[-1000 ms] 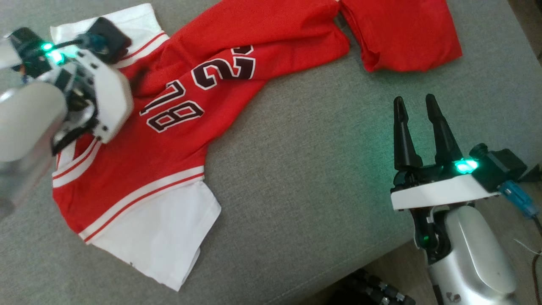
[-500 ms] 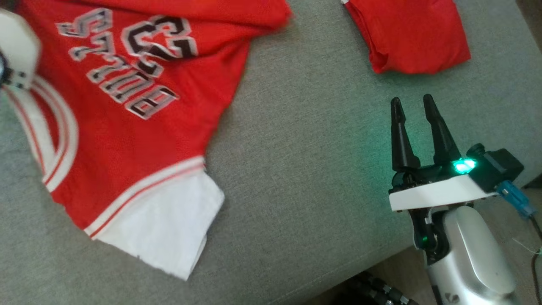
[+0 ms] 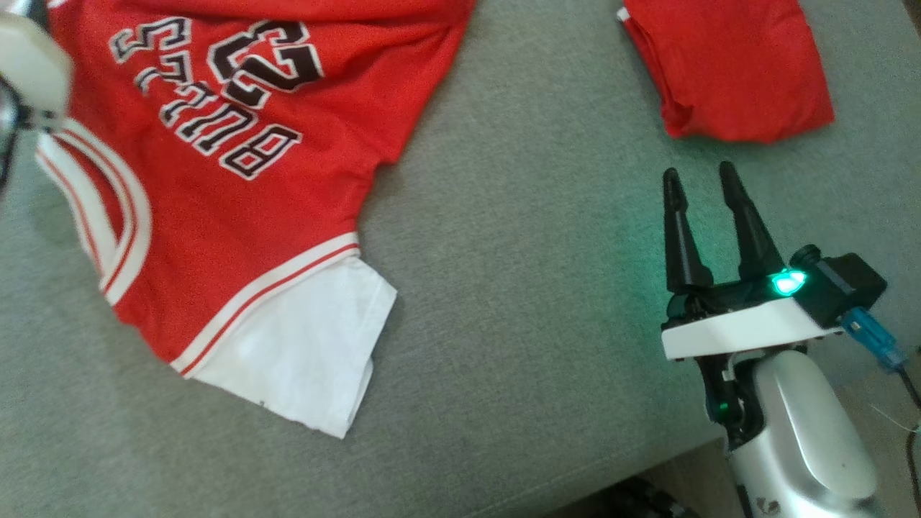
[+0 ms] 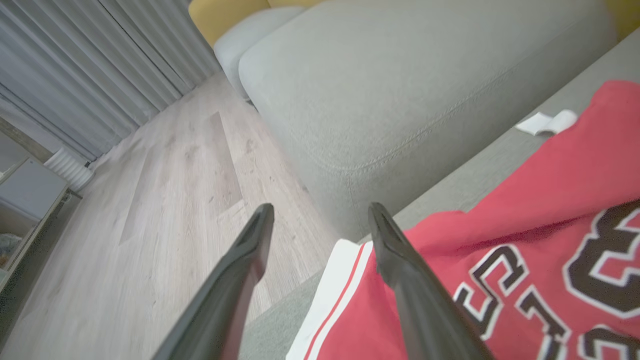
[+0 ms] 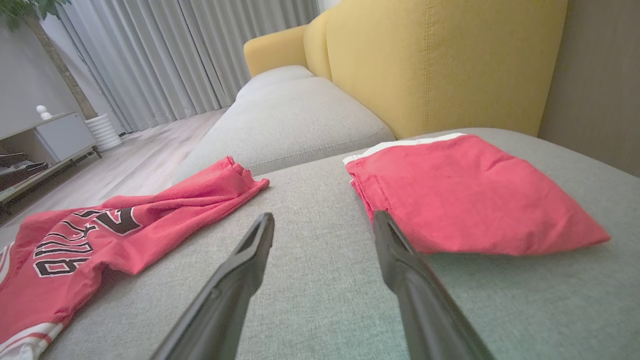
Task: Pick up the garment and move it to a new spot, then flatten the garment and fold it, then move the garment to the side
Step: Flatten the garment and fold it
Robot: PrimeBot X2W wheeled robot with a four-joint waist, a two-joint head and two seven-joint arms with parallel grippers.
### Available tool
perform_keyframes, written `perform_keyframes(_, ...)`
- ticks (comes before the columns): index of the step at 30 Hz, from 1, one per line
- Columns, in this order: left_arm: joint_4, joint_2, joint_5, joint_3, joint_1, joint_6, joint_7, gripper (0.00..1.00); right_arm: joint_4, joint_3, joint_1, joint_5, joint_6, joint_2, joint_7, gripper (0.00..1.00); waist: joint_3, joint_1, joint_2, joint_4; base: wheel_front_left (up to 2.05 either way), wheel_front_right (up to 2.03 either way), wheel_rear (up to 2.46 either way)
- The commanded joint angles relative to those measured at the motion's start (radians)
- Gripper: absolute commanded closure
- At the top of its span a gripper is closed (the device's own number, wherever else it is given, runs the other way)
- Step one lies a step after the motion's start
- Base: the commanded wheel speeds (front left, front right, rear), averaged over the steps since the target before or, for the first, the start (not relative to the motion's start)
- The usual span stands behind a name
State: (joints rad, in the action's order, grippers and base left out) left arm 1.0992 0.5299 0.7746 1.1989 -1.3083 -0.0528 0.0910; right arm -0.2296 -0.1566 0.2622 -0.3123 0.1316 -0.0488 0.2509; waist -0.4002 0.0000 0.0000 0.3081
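Running off the frame's upper left, the jersey lies cut off on the sofa; my right fingers gape empty lower right, well apart from it; left fingers gape empty at its white-trimmed edge.

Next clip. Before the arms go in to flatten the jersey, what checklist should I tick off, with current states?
1. Left gripper jaws apart, empty: ok.
2. Right gripper jaws apart, above bare cushion: ok.
3. Jersey lying flat: not ok, its far end is rumpled.
4. Jersey apart from folded red garment: ok.
5. Whole jersey on the cushion: cannot tell, its top leaves the head view.
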Motion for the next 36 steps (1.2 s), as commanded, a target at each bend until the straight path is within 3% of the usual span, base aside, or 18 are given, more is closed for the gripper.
perform_keyframes(1, -0.01, 0.014, 0.008, -0.041, -0.027, -0.004, 0.038, 0.0, 0.028, -0.009, 0.003, 0.012, -0.001, -0.001, 0.011, 0.0, 0.028, 0.0, 0.0, -0.03, 0.0, 0.0, 0.0)
perform_keyframes(7, -0.062, -0.048, 0.044, -0.084, 0.025, -0.022, 0.145, 0.0, 0.024, 0.024, -0.007, 0.052, -0.001, -0.001, 0.011, 0.0, 0.093, 0.0, 0.0, -0.103, 0.0, 0.0, 0.0)
perform_keyframes(11, -0.171, -0.076, 0.072, -0.144, 0.115, -0.063, 0.169, 0.0, 0.018, 0.053, -0.021, 0.076, -0.001, -0.001, 0.009, 0.0, 0.147, 0.0, 0.0, -0.168, 0.0, 0.0, 0.0)
perform_keyframes(20, -0.651, -0.051, 0.01, -0.368, 0.548, -0.253, 0.171, 0.0, 0.025, 0.098, -0.071, 0.101, -0.001, -0.001, -0.012, 0.0, 0.217, 0.0, 0.0, -0.289, 0.0, 0.0, 0.0)
perform_keyframes(26, -0.852, -0.089, -0.06, -0.508, 0.82, -0.342, 0.171, 0.0, 0.025, 0.117, -0.096, 0.102, -0.001, -0.001, -0.018, 0.0, 0.231, 0.0, 0.0, -0.336, 0.0, 0.0, 0.0)
perform_keyframes(29, -0.906, -0.124, -0.104, -0.561, 0.905, -0.341, 0.171, 0.0, 0.026, 0.129, -0.1, 0.101, -0.001, -0.001, -0.019, 0.0, 0.228, 0.0, 0.0, -0.355, 0.0, 0.0, 0.0)
perform_keyframes(36, -0.935, -0.179, -0.192, -0.628, 0.948, -0.281, 0.171, 0.0, 0.026, 0.149, -0.062, 0.123, -0.001, -0.001, -0.038, 0.0, 0.199, 0.0, 0.0, -0.396, 0.0, 0.0, 0.0)
